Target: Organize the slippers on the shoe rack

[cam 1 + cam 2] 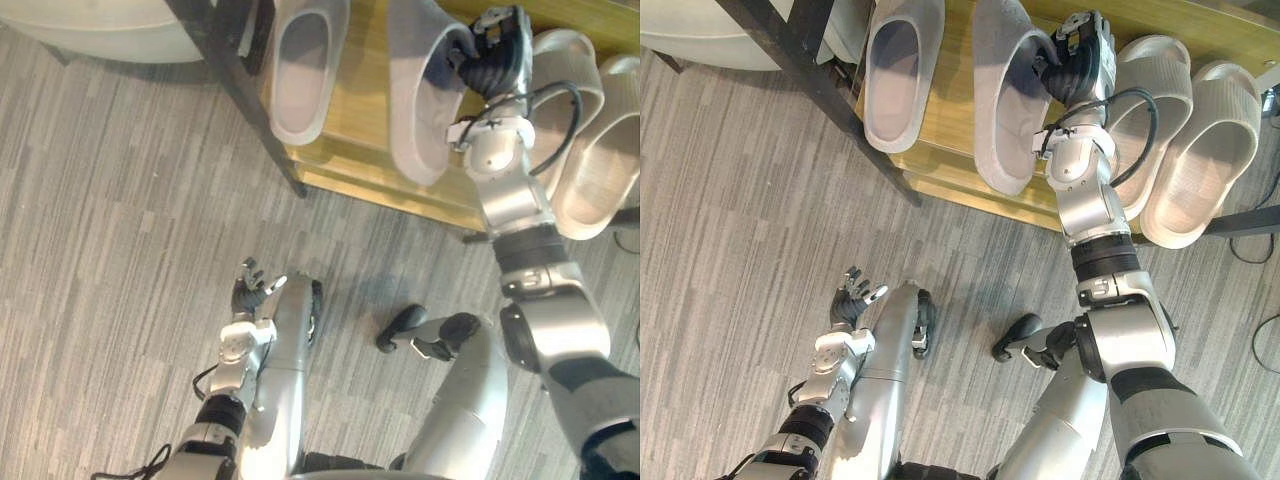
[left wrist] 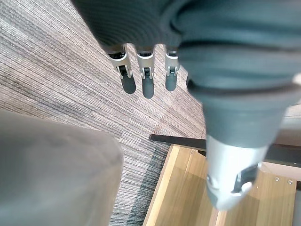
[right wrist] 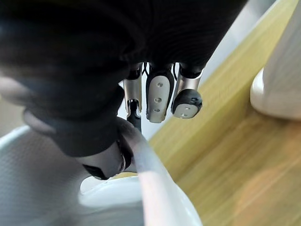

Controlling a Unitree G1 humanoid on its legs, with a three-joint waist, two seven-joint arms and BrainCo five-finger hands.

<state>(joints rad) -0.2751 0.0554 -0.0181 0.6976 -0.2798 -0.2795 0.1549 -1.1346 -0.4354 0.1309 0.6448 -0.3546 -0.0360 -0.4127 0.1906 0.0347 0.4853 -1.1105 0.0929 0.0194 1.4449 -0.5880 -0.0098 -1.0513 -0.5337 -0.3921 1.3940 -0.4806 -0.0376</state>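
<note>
A wooden shoe rack shelf [image 1: 350, 160] runs across the top of the eye views. Two grey slippers lie on it side by side: one on the left [image 1: 300, 70] and one to its right [image 1: 425, 90]. My right hand [image 1: 495, 50] is on the far right rim of the right-hand grey slipper. In the right wrist view the slipper's rim [image 3: 150, 188] passes between the thumb and the fingers [image 3: 157, 96], which pinch it. Two beige slippers [image 1: 1150, 110] [image 1: 1205, 160] lie further right on the shelf. My left hand [image 1: 255, 285] hangs low over the floor, its fingers [image 2: 146, 82] straight and holding nothing.
A black metal frame bar [image 1: 240, 90] slants down the rack's left end to the floor. A pale rounded seat [image 1: 100, 25] sits at the upper left. Grey striped carpet [image 1: 120, 260] spreads in front of the rack.
</note>
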